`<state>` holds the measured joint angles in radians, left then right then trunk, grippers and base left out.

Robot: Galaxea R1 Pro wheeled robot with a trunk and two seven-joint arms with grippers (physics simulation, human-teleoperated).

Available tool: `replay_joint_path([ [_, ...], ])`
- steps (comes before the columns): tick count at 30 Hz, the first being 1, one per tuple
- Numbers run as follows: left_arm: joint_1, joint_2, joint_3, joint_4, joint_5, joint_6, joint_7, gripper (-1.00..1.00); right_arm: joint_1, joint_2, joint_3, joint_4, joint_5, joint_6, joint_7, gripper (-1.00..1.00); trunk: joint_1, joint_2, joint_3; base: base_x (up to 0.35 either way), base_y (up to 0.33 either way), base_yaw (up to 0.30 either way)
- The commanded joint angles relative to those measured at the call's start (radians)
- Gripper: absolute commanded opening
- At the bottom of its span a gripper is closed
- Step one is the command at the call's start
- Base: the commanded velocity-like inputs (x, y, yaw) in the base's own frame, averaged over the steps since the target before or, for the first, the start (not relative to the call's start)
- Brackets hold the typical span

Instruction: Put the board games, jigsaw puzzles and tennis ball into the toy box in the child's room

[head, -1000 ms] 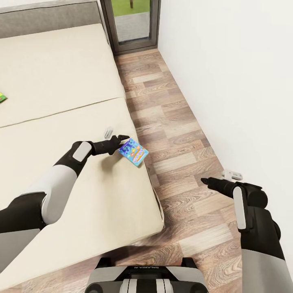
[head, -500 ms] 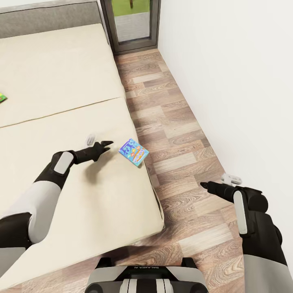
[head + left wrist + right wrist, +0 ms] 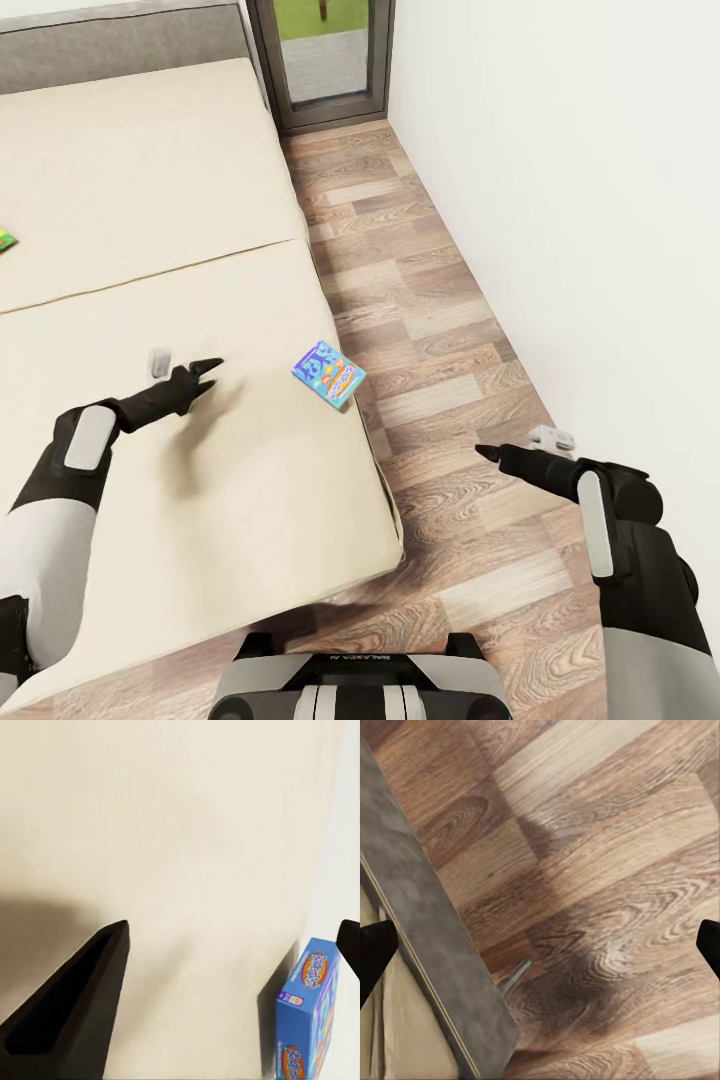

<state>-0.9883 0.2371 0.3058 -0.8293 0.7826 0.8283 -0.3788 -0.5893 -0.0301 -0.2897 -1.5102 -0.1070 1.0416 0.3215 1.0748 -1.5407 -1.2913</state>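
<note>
Near the bed's edge lies a small blue board game box (image 3: 328, 373) with bright letters, flat on the cream bed (image 3: 150, 250). Left gripper (image 3: 205, 372) hovers beside it, fingers wide apart and empty. Right gripper (image 3: 486, 453) hangs open over the brown wood floor (image 3: 440, 330), by a white wall (image 3: 580, 200).

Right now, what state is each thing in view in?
Blue board game box: lying on the bed near its edge, ungripped.
Green board game: on the bed, cut off by the head view's left border.
Left end effector: open, empty, apart from the blue box.
Right end effector: open, empty, over the wood floor.
</note>
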Motion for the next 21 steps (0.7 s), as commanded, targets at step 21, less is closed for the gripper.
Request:
replay_joint_path([
  [21,0.145,0.016,0.046,-0.402,0.007,0.160,-0.003,1.00,-0.007,-0.028,-0.082,0.053,-0.034,0.006,0.068,1.00,0.000,0.000,0.000,0.000,0.000,0.000],
])
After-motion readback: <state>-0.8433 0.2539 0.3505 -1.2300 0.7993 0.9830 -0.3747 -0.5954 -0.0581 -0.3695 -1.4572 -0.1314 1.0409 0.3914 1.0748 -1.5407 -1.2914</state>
